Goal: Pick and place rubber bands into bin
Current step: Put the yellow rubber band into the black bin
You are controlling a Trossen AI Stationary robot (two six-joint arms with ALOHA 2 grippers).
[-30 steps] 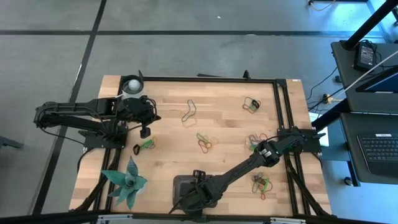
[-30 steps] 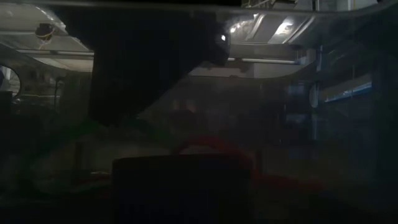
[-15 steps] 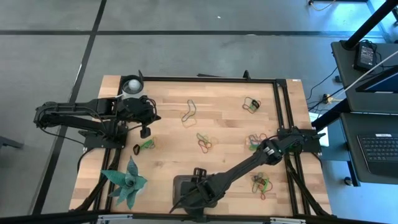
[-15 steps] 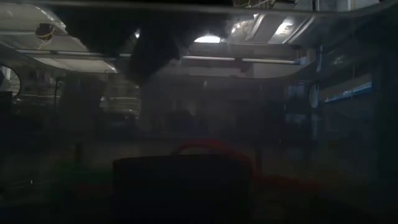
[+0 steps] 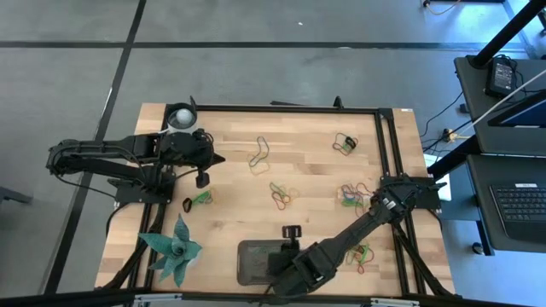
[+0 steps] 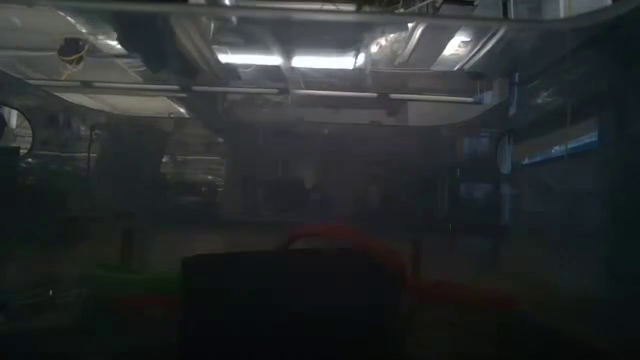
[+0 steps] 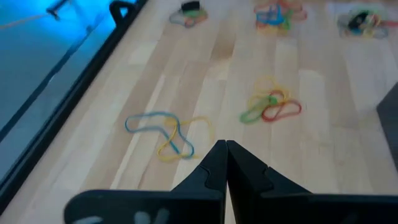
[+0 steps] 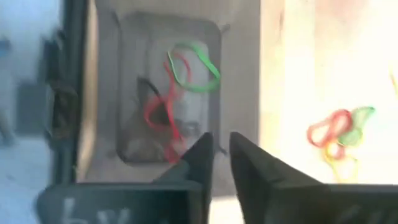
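The bin [image 5: 252, 261], a dark grey tray, lies near the table's front edge. It holds red, green and black rubber bands [image 8: 177, 93]. In the low view a red band [image 6: 330, 236] arches behind a dark block. My right gripper [image 5: 292, 232] hangs above the bin's far right corner, fingers [image 8: 200, 155] a narrow gap apart with nothing between them. More rubber bands lie flat in clusters on the wood [image 5: 280, 194], [image 5: 260, 153], [image 5: 345, 142], [image 5: 351, 194], [image 5: 358, 251]. My left gripper [image 5: 202, 179] waits shut at the table's left, above another cluster [image 5: 200, 198].
A white round cup [image 5: 181, 115] stands at the far left corner. A teal plant-like ornament [image 5: 173, 250] sits at the near left, beside the bin. A black frame [image 5: 384, 153] runs along the table's right and far sides.
My right gripper has risen from low over the bin and shifted a little toward the table's right and far edges. In the low view its dark bulk has gone up out of the picture. The red band in the bin has stayed put, but the green one has dropped lower.
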